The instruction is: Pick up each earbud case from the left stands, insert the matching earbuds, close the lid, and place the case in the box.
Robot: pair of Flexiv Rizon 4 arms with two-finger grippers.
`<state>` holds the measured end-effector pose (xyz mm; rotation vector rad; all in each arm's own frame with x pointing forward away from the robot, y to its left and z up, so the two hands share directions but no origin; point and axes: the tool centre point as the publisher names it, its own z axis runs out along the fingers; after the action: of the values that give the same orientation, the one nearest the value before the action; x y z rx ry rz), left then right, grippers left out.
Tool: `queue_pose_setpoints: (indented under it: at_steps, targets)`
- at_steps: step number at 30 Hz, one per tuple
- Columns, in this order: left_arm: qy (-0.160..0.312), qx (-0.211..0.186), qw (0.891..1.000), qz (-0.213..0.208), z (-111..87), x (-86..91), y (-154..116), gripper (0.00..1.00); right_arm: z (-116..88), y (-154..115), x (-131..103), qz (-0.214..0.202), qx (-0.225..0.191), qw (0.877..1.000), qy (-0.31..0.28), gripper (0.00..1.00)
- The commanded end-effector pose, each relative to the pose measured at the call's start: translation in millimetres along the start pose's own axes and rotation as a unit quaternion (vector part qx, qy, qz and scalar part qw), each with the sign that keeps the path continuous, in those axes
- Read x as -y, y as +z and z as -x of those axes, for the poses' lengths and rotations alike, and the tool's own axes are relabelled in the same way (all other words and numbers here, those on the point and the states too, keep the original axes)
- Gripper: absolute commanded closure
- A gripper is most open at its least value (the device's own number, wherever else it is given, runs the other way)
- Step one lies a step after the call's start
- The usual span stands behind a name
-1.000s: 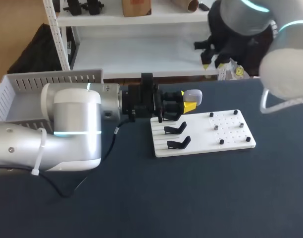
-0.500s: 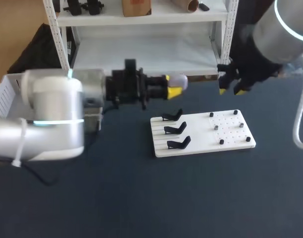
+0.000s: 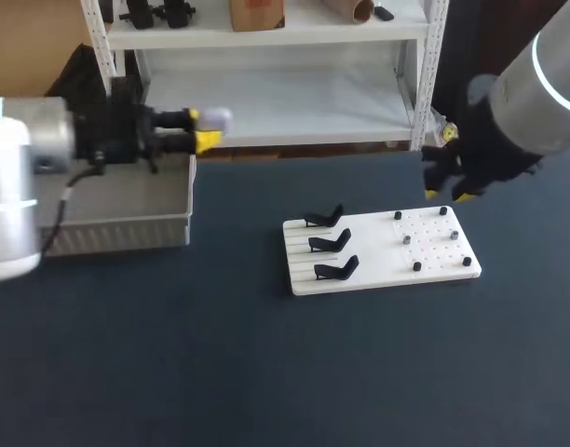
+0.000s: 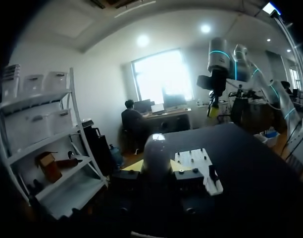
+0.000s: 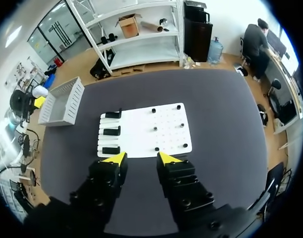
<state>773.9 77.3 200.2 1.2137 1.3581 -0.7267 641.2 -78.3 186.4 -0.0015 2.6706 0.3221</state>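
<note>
CASE: earbud case [image 3: 215,118] gripped in left claw [image 3: 203,130], raised by far corner of box [image 3: 127,223] | PROGRESS: three stands [image 3: 327,244] bare; judged last case, only release remaining | RIGHT: right claw [image 3: 448,194] wide, empty | CHANGE: case carried from stands to box; right claw lowered toward board [image 3: 434,270]

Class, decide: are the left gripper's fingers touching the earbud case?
Touching. In the left wrist view the earbud case sits clamped between the left gripper's yellow-tipped fingers; the head view shows it held in the air.
</note>
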Motion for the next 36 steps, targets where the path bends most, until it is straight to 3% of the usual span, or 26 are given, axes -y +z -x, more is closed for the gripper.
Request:
queue_pose_setpoints:
  at_steps: [1, 5, 8, 9, 14, 19, 23, 27, 33, 34, 36]
  targets:
    - [-0.009, -0.014, 0.999, 0.027, -18.3, -9.6, -70.3, 1.0, -4.8, -4.1, 1.5, -0.013, 0.024, 1.0, 0.003, 0.64]
    - [-0.025, -0.052, 0.996, 0.062, -45.0, -29.9, -90.7, 1.0, -6.2, -6.4, 3.3, -0.021, 0.019, 1.0, 0.009, 0.65]
    - [-0.037, -0.1, 0.99, 0.093, -68.2, -40.9, -101.6, 1.0, -6.9, -7.4, 3.3, -0.027, 0.016, 0.999, 0.015, 0.65]
    - [-0.038, -0.095, 0.989, 0.106, -73.5, -43.0, -103.7, 1.0, -7.0, -7.6, 3.3, -0.029, 0.015, 0.999, 0.015, 0.65]
    - [-0.069, -0.145, 0.978, 0.131, -104.7, -48.5, -108.8, 1.0, -6.9, -7.7, 4.0, -0.037, 0.014, 0.999, 0.018, 0.66]
    - [-0.103, -0.16, 0.973, 0.127, -140.9, -48.1, -103.4, 1.0, -5.9, -6.1, 4.6, -0.042, 0.013, 0.999, 0.022, 0.67]
    - [-0.129, -0.178, 0.964, 0.149, -167.0, -47.3, -102.5, 1.0, -6.7, -4.2, 3.5, -0.045, 0.007, 0.999, 0.03, 0.68]
    - [-0.144, -0.174, 0.96, 0.162, -183.6, -50.7, -104.0, 1.0, -6.4, -2.9, 3.5, -0.048, 0.004, 0.998, 0.032, 0.7]
    - [-0.147, -0.182, 0.963, 0.135, -184.1, -65.2, -97.9, 1.0, -7.3, 0.5, 0.8, -0.044, 0.001, 0.998, 0.034, 0.68]
    - [-0.151, -0.187, 0.962, 0.132, -186.6, -68.4, -98.0, 0.92, -7.9, 2.1, 1.1, -0.044, 0.0, 0.998, 0.034, 0.68]
    - [-0.156, -0.189, 0.961, 0.126, -187.2, -70.9, -98.3, 0.0, -8.6, 4.0, 1.4, -0.045, -0.003, 0.998, 0.037, 0.67]
